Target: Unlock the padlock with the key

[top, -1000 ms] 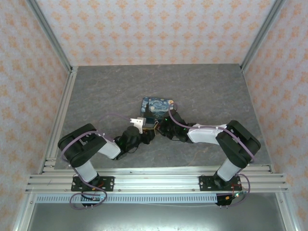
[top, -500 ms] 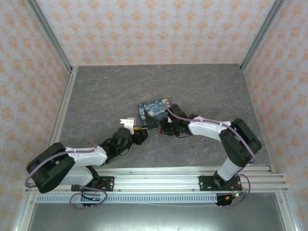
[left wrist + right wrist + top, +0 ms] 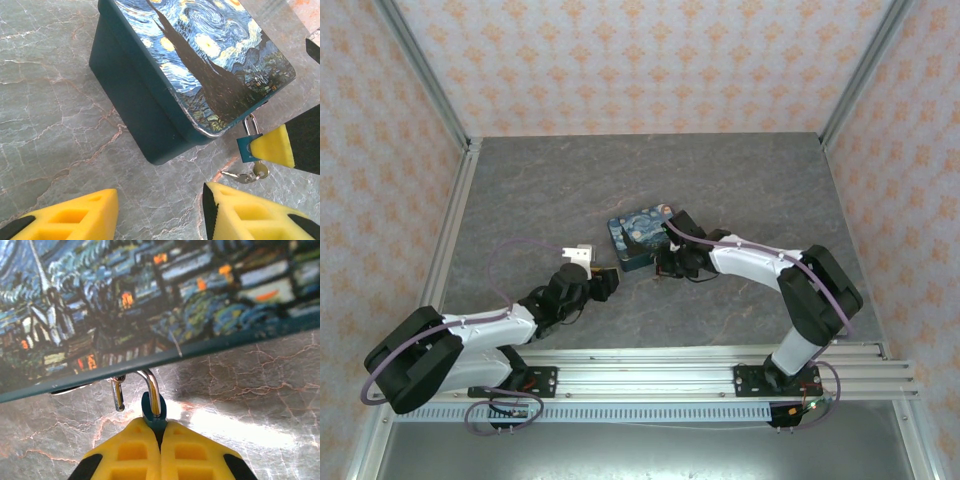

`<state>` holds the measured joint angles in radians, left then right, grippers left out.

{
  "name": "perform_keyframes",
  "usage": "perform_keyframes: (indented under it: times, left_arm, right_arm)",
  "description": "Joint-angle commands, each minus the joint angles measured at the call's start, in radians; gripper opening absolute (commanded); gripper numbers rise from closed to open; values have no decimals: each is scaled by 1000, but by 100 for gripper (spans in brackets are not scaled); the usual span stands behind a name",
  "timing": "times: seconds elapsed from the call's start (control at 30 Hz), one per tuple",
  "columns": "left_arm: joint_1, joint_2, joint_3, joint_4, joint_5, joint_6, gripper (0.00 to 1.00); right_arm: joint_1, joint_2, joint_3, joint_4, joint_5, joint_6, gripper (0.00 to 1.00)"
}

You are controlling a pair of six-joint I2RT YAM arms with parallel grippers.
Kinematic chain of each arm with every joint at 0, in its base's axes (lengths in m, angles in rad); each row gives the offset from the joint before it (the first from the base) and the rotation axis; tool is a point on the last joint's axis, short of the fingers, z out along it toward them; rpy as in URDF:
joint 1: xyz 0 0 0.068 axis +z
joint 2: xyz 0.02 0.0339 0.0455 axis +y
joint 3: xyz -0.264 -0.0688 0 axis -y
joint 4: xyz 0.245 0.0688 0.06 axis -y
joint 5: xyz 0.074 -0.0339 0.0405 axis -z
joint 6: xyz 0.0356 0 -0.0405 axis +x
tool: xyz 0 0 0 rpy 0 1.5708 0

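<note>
Starting at the left, the left arm [image 3: 495,322] lies low across the grey marbled table [image 3: 520,190]. The left gripper [image 3: 602,282] sits just short of the box's near corner with its yellow fingers [image 3: 65,220] spread apart, and only bare tabletop lies between them. Both fingers are cut off by the bottom edge of the left wrist view.

Next comes the box [image 3: 135,95], which has dark teal walls. Its lid is printed with a swirling night sky, yellow stars, a tall dark cypress and a little village with lit windows.

The padlock [image 3: 243,148] hangs at the box's front edge, near a corner of the lid, with its silver shackle up under the rim. Its blue body is mostly covered by fingertips, so any marking on it is hidden. The key [image 3: 252,174] dangles just beneath on a small ring, low by the tabletop. It is too small for me to tell whether it sits in the keyhole.

The right gripper [image 3: 160,426] has its yellow tips pressed together on the padlock's body, pinching it. In the right wrist view, one leg of the shackle runs into the body while the other seems to end in the open beside it. Where the shackle hooks into the box is lost in shadow under the lid. Seen from above, the right arm [image 3: 750,262] reaches in from the right, and its wrist covers the lock and key.
</note>
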<state>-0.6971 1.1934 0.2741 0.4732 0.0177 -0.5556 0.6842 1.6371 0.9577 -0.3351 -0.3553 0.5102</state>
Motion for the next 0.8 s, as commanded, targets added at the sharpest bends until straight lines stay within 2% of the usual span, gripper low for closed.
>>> perform_keyframes:
  times: [0.0, 0.23, 0.43, 0.77]
  left_arm:
    - [10, -11, 32, -37, -1, -13, 48]
    - [11, -16, 41, -60, -5, -22, 48]
    - [12, -23, 44, -80, -10, -39, 48]
    - [11, -31, 45, -111, -2, -52, 48]
  right_arm:
    - [3, -5, 6, 18, 55, 84, 0]
    - [8, -2, 59, -32, 107, 78, 0]
    - [-10, 77, 164, -118, 118, 21, 0]
    - [-17, 151, 212, -176, 164, -52, 0]
